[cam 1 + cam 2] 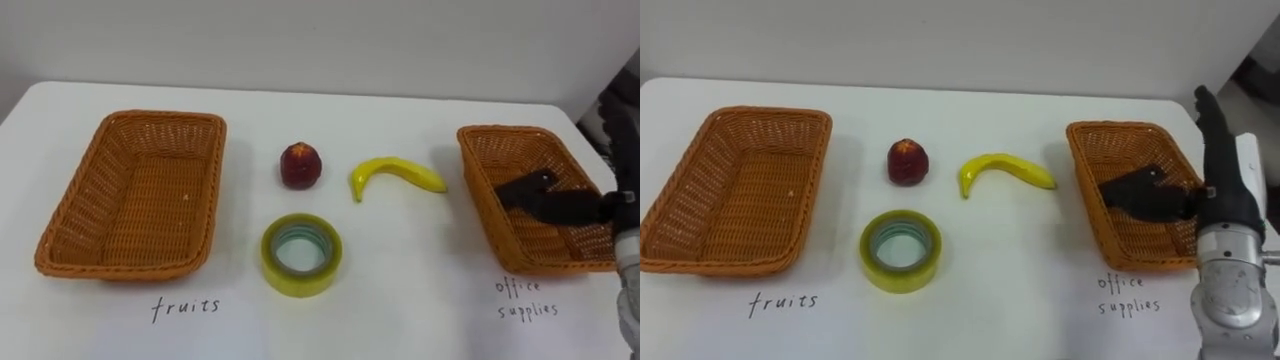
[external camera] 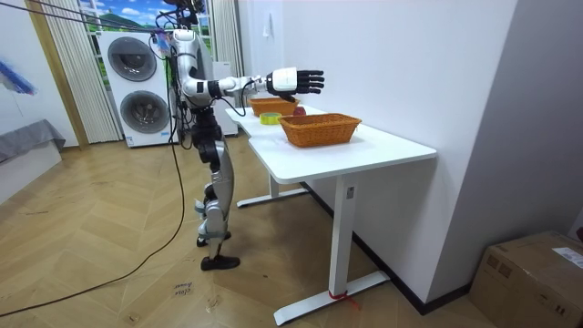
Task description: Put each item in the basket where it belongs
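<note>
On the white table, a red apple (image 1: 300,165) and a yellow banana (image 1: 395,172) lie side by side in the middle. A roll of yellow tape (image 1: 301,254) lies flat in front of the apple. An empty wicker basket (image 1: 140,190) stands at the left, with a handwritten fruit label before it. A second wicker basket (image 1: 490,140) stands at the right, with a handwritten office-supplies label. My right hand (image 1: 1220,195) hangs over this right basket, open, its dark fingers (image 1: 1135,190) stretched toward the wall and holding nothing. The same hand (image 2: 296,80) shows straight-fingered in the room view.
The table top runs on below the two labels, and a white wall runs along its far side. In the room view I stand at the table's long side, with washing machines (image 2: 137,87) behind me and wooden floor around.
</note>
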`<state>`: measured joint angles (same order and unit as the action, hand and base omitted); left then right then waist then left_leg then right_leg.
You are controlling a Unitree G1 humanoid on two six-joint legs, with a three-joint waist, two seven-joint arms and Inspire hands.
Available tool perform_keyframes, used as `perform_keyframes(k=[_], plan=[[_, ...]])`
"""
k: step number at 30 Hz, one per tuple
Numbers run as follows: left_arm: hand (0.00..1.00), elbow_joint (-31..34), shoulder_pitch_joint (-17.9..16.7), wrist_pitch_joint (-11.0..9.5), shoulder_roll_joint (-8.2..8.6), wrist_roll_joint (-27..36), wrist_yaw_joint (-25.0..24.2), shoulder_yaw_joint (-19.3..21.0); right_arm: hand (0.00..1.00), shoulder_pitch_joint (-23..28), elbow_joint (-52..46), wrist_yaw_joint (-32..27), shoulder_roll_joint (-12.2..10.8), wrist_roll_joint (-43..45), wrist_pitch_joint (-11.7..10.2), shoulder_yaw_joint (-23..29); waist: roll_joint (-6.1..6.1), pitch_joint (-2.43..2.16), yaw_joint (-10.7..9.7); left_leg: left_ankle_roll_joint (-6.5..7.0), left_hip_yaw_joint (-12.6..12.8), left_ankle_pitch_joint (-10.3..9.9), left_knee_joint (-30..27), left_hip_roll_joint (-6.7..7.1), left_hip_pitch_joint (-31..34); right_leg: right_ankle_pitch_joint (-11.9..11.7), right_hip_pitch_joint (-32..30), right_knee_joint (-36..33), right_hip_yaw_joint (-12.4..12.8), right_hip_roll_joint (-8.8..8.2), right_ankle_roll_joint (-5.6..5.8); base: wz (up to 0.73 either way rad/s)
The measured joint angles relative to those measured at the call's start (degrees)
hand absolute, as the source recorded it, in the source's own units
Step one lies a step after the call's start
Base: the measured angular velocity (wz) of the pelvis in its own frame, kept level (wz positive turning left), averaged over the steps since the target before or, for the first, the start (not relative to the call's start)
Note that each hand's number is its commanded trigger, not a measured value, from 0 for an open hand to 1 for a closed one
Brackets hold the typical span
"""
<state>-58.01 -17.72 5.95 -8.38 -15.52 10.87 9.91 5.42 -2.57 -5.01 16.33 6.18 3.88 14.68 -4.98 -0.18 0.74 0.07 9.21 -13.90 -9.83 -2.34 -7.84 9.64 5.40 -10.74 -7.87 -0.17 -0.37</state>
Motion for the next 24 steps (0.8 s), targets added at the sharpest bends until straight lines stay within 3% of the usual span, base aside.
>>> perform_keyframes(k=[8, 15, 20, 24], plan=[[0.00, -1.86, 0.98, 0.06, 0.00, -0.15, -0.24, -0.87, 0.00, -2.09, -4.60, 1.58, -0.01, -10.88, -0.02, -1.80, 1.21, 0.68, -0.11, 0.00, 0.08, 0.00, 0.30, -0.02, 0.36, 0.00, -0.63, 0.10, -0.15, 0.04, 0.01, 0.00], [0.00, -2.32, 1.32, 0.04, 0.06, -0.33, -0.36, -1.74, 0.00, -3.64, -7.81, 4.46, -0.38, -15.31, -0.05, -5.88, 2.01, 0.31, 1.38, -0.01, 0.16, 0.02, 0.24, -0.06, 0.49, 0.02, -0.84, 0.13, -0.20, 0.06, 0.04, 0.00], [0.00, -2.39, 1.35, 0.07, 0.01, -0.30, -1.51, -1.88, 0.00, -4.77, -11.02, 6.56, -0.37, -15.77, -0.06, -9.47, 1.31, -0.16, 2.83, -0.04, 0.11, 0.05, -0.20, -0.07, 1.12, 0.02, -1.17, 0.13, -0.27, 0.03, 0.04, 0.00], [0.00, -2.39, 1.12, 0.39, -0.01, -0.27, -1.61, -3.54, 0.00, -6.21, -11.01, 8.70, -0.39, -15.85, -0.06, -12.99, 0.92, -0.10, 3.23, -0.04, -0.23, 0.05, -0.79, -0.06, 1.17, 0.02, -0.69, 0.20, -0.34, -0.02, 0.02, 0.05]])
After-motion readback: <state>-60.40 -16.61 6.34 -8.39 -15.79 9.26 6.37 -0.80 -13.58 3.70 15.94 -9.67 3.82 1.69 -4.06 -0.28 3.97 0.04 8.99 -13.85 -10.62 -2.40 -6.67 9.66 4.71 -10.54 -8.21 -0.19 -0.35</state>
